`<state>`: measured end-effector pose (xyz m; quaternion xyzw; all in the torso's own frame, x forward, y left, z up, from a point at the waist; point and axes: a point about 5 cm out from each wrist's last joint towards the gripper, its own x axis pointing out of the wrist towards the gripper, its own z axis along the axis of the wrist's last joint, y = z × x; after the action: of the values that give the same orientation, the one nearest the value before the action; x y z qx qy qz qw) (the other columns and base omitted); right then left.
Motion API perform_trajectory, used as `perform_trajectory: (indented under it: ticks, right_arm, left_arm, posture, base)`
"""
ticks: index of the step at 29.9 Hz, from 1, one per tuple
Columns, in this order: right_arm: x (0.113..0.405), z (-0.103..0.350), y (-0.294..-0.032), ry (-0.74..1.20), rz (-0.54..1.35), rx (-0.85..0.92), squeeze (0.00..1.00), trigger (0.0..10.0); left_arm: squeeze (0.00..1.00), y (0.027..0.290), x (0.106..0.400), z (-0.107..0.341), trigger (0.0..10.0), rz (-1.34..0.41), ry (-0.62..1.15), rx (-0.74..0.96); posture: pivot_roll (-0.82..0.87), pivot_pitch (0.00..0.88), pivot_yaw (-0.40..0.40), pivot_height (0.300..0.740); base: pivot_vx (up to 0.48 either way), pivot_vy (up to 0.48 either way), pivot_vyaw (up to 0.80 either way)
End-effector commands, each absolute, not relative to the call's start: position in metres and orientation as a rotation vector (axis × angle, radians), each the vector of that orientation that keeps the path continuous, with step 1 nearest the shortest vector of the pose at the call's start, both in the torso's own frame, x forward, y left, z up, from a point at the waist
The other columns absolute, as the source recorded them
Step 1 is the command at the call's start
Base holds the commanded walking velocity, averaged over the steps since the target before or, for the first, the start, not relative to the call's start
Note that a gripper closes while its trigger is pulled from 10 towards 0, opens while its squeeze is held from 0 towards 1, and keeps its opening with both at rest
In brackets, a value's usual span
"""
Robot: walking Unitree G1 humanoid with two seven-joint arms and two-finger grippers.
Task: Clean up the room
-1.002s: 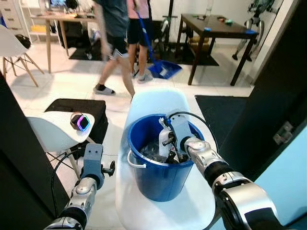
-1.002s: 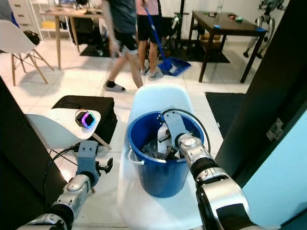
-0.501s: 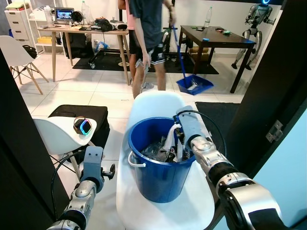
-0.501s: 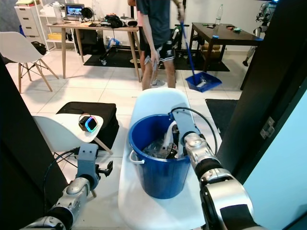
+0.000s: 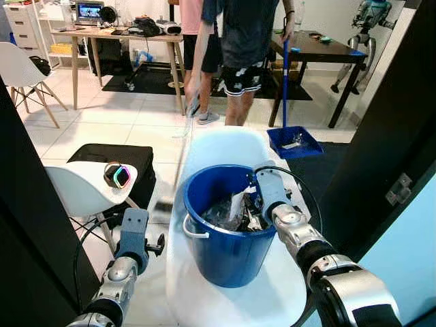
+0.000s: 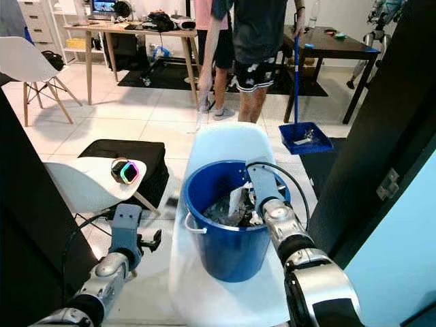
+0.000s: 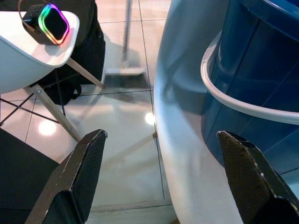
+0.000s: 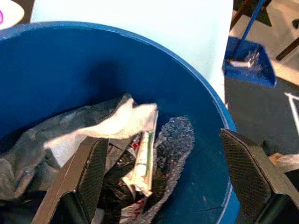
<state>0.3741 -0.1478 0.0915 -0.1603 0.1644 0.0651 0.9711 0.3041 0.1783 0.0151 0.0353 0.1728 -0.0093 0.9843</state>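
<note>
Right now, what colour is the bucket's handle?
White. The handle curves across the blue bucket, clearest in the left wrist view.

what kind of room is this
Probably a lived-in home or studio room used partly as a workspace. A wooden desk holds a laptop and clutter, a dark table stands on a rug, a white chair sits on the tiled floor, and another humanoid robot stands at the back.
</note>
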Motion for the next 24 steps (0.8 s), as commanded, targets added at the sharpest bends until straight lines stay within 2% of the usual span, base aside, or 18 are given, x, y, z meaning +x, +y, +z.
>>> perform_trajectory:
  ticks: [1,2,3,5,6,8,9,10,11,13,15,19,20,24]
  right_arm:
    - [0.369,0.082,-0.163,0.378,0.106,-0.465,1.00,10.0]
    - [0.369,0.082,-0.163,0.378,0.106,-0.465,1.00,10.0]
    - [0.369,0.084,-0.169,0.372,0.124,-0.677,1.00,10.0]
    - [0.370,0.086,-0.175,0.363,0.148,-0.884,1.00,10.0]
    - [0.371,0.087,-0.179,0.364,0.156,-0.934,0.93,10.0]
    - [0.371,0.088,-0.180,0.367,0.159,-0.941,0.93,10.0]
    - [0.372,0.090,-0.182,0.368,0.166,-0.961,0.86,10.0]
    - [0.372,0.090,-0.182,0.368,0.166,-0.961,0.86,10.0]
    - [0.373,0.092,-0.183,0.370,0.175,-0.976,0.81,10.0]
    - [0.373,0.092,-0.184,0.376,0.182,-0.969,0.81,10.0]
    - [0.373,0.092,-0.186,0.406,0.207,-0.947,0.72,10.0]
    - [0.370,0.089,-0.189,0.462,0.252,-0.926,0.69,10.0]
    - [0.368,0.085,-0.190,0.497,0.277,-0.900,0.64,10.0]
    - [0.360,0.074,-0.192,0.607,0.384,-0.887,0.63,10.0]
  left_arm:
    - [0.00,0.175,0.302,0.012,10.0,-0.029,0.369,0.083]
    - [0.00,0.175,0.302,0.012,10.0,-0.029,0.369,0.083]
    - [0.00,0.174,0.302,0.011,10.0,-0.034,0.373,0.083]
    - [0.00,0.174,0.301,0.010,10.0,-0.039,0.376,0.084]
    - [0.00,0.173,0.301,0.009,10.0,-0.041,0.379,0.085]
    - [0.00,0.173,0.300,0.009,10.0,-0.042,0.381,0.086]
    - [0.00,0.173,0.300,0.009,10.0,-0.043,0.381,0.086]
    - [0.00,0.173,0.300,0.009,10.0,-0.043,0.381,0.086]
    - [0.00,0.173,0.300,0.009,10.0,-0.043,0.381,0.087]
    - [0.00,0.173,0.300,0.009,10.0,-0.043,0.381,0.086]
    - [0.00,0.172,0.300,0.008,10.0,-0.043,0.382,0.086]
    - [0.00,0.172,0.300,0.008,10.0,-0.045,0.383,0.084]
    - [0.00,0.171,0.300,0.008,10.0,-0.047,0.384,0.083]
    - [0.00,0.170,0.300,0.008,10.0,-0.054,0.388,0.082]
  posture:
    - [0.02,0.000,-0.057,0.740]
    - [0.02,0.000,-0.057,0.740]
    - [0.02,0.000,-0.055,0.740]
    - [0.02,0.000,-0.055,0.740]
    - [0.02,0.000,-0.055,0.740]
    - [0.02,0.000,-0.055,0.740]
    - [0.02,0.000,-0.057,0.740]
    - [0.02,0.000,-0.057,0.740]
    - [0.02,0.000,-0.058,0.740]
    - [0.02,0.000,-0.058,0.740]
    - [0.02,0.000,-0.059,0.740]
    - [0.02,0.000,-0.059,0.740]
    - [0.02,0.000,-0.059,0.740]
    - [0.02,0.000,-0.057,0.740]
  base:
    - [0.000,0.000,0.00]
    - [0.000,0.000,0.00]
    - [0.000,0.000,0.00]
    - [0.000,0.000,0.00]
    - [0.000,0.000,0.00]
    - [0.000,0.000,0.00]
    - [0.000,0.000,0.00]
    - [0.000,0.000,0.00]
    - [0.000,0.000,0.00]
    - [0.000,0.000,0.00]
    - [0.000,0.000,0.00]
    - [0.000,0.000,0.00]
    - [0.000,0.000,0.00]
    - [0.000,0.000,0.00]
